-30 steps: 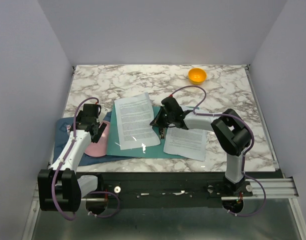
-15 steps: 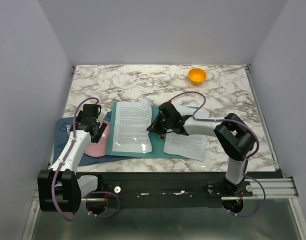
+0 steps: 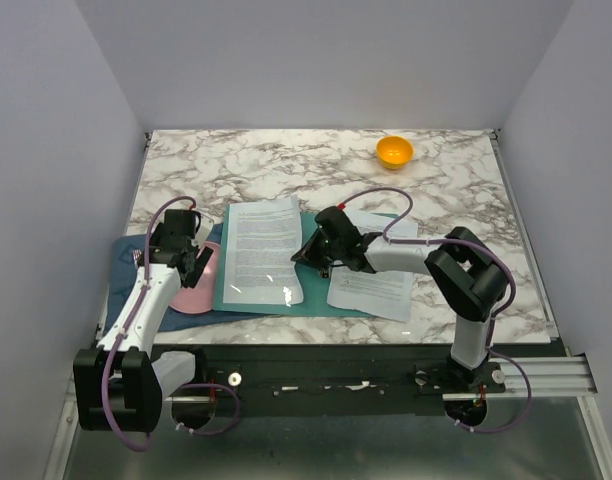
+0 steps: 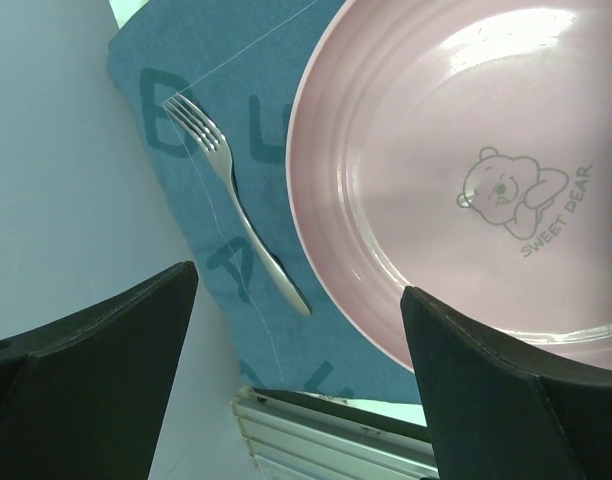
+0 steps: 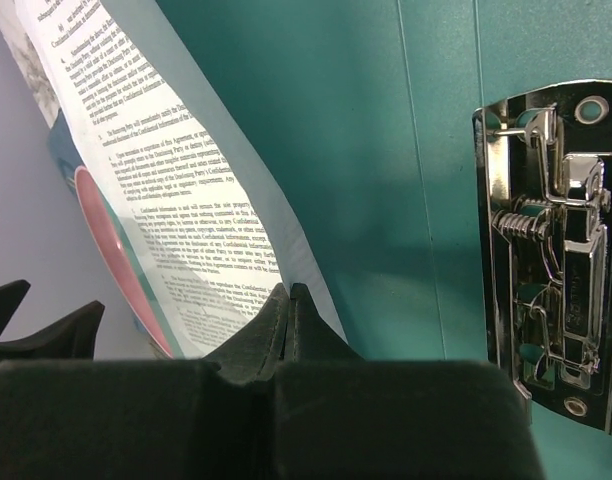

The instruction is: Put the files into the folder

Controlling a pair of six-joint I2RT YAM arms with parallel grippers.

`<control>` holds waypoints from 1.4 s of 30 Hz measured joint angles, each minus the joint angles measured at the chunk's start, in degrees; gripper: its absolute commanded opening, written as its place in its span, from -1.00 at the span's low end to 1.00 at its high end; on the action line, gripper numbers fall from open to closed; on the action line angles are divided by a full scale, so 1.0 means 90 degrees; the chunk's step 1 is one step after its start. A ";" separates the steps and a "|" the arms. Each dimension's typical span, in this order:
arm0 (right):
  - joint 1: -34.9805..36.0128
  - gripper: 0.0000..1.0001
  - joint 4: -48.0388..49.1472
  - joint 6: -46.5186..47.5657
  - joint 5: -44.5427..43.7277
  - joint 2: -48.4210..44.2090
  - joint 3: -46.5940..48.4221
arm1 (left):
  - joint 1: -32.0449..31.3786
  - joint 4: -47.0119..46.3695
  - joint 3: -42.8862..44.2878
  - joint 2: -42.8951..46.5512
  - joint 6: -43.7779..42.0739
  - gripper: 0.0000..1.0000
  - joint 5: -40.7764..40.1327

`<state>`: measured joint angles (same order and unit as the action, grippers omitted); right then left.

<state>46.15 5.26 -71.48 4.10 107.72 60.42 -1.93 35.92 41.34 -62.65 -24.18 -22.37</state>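
Files flat on the left leaf of the folder, long axis near-to-far, right edge pinched in the shut right pincer just right of them. Second stack further right, nearest that arm. Left pincer wide over the pink plate, holding nothing.

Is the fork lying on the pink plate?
No, the fork lies on the blue placemat, beside the pink plate rather than on it.

pink plate: "SWEET DEAR" | blue placemat: large letters, partly hidden | sheet: print unreadable
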 measured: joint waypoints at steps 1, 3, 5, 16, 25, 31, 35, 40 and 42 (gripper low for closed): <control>0.0000 -0.99 0.0015 -0.0015 0.0002 0.0002 -0.0015 | 0.0000 0.0007 0.0000 0.0007 0.0000 0.97 0.0000; 0.0000 -0.99 0.0075 -0.0056 -0.0002 0.0002 -0.0085 | 0.0000 0.0022 0.0000 0.0024 0.0000 0.97 0.0000; 0.0005 -0.99 0.0085 -0.0073 -0.0002 0.0002 -0.0168 | 0.0000 0.0022 0.0000 0.0034 0.0002 0.97 0.0000; 0.0177 -0.99 0.0136 -0.0172 0.0000 0.0136 -0.0197 | 0.0000 0.0051 0.0000 0.0075 0.0010 0.97 0.0012; 0.0199 -0.89 0.0136 0.0012 0.0015 0.0282 0.0053 | 0.0000 0.0070 0.0000 0.0165 0.0007 0.97 0.0015; 0.0202 -0.14 -0.0010 0.0299 0.0027 0.0282 0.0053 | 0.0000 0.0073 0.0002 0.0165 0.0010 0.97 0.0015; 0.0199 0.08 -0.0206 0.0469 0.0095 0.0233 0.0070 | 0.0000 0.0136 0.0075 0.0165 0.0007 0.97 0.0015; 0.0199 0.06 -0.0770 0.0821 0.0117 -0.0090 0.0126 | 0.0000 0.0279 0.0352 0.0175 0.0005 0.97 0.0002; 0.0192 -0.04 -0.1005 0.0976 0.0121 -0.0301 0.0117 | 0.0010 0.0233 0.0410 0.0223 -0.0002 0.97 -0.0056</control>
<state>47.88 -3.79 -62.70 5.19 105.01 61.47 -1.85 38.02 45.04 -60.64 -24.21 -22.87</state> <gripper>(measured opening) 0.536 0.987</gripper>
